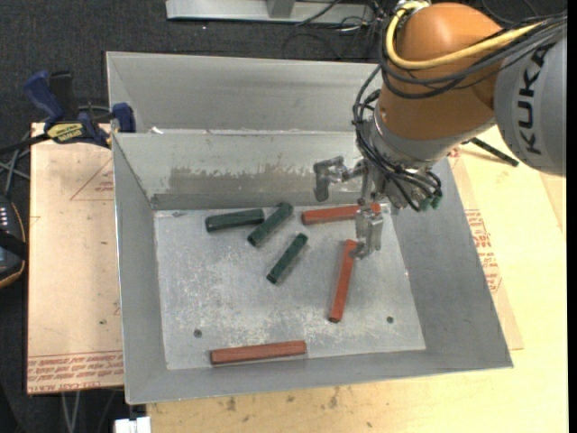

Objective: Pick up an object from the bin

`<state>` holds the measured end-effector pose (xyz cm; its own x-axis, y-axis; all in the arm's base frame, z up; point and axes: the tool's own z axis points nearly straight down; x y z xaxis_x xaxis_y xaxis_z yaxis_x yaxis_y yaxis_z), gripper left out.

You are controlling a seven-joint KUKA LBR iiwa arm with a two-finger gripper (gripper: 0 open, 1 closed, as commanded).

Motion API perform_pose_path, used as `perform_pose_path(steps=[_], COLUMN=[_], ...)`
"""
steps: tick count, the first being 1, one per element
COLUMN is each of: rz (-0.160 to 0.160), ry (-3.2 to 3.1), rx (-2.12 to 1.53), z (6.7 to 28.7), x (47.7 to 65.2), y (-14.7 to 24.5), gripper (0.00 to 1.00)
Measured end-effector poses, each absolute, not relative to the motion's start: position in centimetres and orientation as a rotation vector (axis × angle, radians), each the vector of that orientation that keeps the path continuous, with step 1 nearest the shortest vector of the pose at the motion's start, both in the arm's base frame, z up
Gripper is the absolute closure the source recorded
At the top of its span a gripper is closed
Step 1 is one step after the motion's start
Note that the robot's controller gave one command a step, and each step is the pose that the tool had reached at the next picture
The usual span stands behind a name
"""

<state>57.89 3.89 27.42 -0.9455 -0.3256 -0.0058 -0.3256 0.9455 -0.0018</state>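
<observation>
My gripper (348,204) hangs under the arm's orange cover at the bin's back right, open, one finger (327,179) at the upper left and the other (368,233) at the lower right. A short red stick (329,215) lies flat on the floor between and below them, not gripped. A longer red stick (342,282) runs from beside the lower finger toward the front. A dark green stick (287,258) lies tilted to the left of it.
Two more dark green sticks (234,220) (270,225) lie near the back wall, left of the gripper. Another red stick (259,354) lies along the front edge of the floor. The bin's sloping walls rise on all sides.
</observation>
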Motion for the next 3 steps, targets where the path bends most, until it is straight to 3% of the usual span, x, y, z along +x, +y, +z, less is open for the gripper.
perform_pose_path(steps=[1, 3], rz=[0.001, 0.000], ry=[3.123, 3.079], rx=[-0.266, -0.596], z=[21.8, 9.2], x=[57.4, 59.4], y=[7.0, 5.9], gripper=[0.00, 0.00])
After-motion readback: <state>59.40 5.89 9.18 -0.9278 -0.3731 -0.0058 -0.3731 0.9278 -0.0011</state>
